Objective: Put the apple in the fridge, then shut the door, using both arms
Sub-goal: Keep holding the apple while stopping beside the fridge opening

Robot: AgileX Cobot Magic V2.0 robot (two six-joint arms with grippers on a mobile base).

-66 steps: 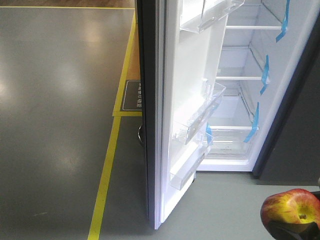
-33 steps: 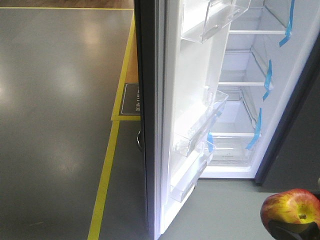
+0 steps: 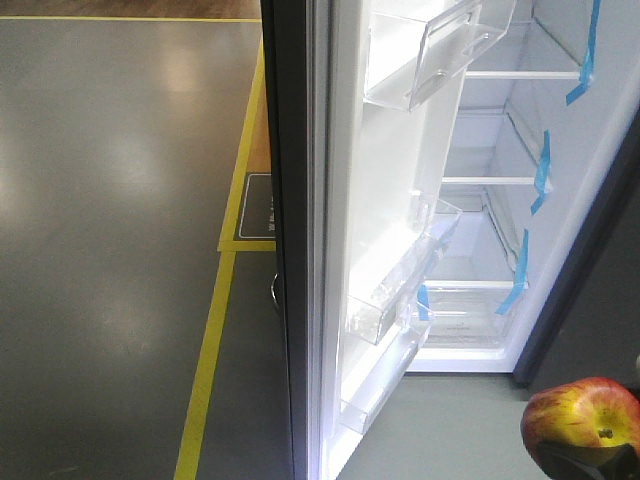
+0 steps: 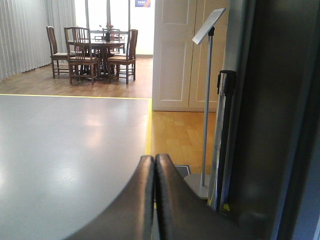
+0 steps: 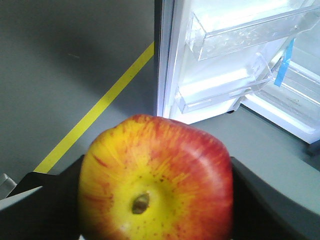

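The shiny red-and-yellow round apple (image 5: 157, 182) sits gripped in the right black pincer (image 5: 156, 200), outside and well short of the tall dark grey fridge (image 3: 590, 150) with its bright white interior. The fridge's tall door (image 3: 375, 200), with clear plastic bins, stands wide open. The left pincer (image 4: 154, 200) is clenched on nothing beside what seems to be the door's dark outer face, so neither step is done.

The front-facing view looks down from high, door (image 3: 285, 200) edge-on at centre and fridge (image 3: 490, 230) interior at 2 o'clock; the left wrist view faces level across the floor (image 4: 65, 150); the right wrist view, tight behind the apple (image 5: 155, 185), shares the door's bins (image 5: 240, 30) with the first.
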